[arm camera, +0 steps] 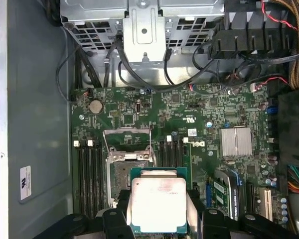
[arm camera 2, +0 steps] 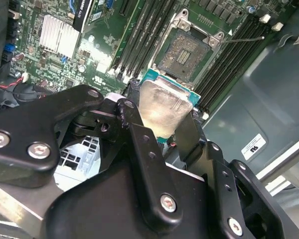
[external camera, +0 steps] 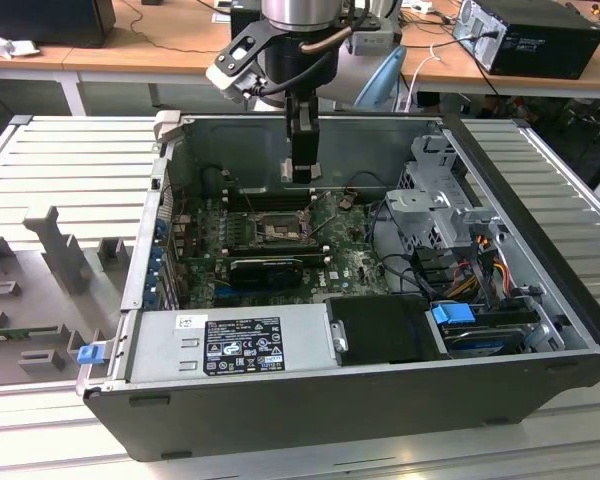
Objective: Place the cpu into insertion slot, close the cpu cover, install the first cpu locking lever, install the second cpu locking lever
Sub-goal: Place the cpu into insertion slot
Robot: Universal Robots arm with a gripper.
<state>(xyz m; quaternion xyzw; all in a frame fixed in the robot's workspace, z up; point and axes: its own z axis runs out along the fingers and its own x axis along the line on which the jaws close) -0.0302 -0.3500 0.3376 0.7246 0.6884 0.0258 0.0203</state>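
Well, my hand (arm camera: 158, 216) was clamped on the cpu (arm camera: 157, 194) by its edges, hovering just above the slot (arm camera 2: 184, 52). Light, stiff, thin, prob. fragile underneath, so edge grip only.

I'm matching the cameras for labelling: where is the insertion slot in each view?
Exterior view: insertion slot just under the gripper.
Second wrist view: slot just beyond the held cpu.
First wrist view: slot partly behind the cpu.
Shared landmark: black memory slots flanking it.
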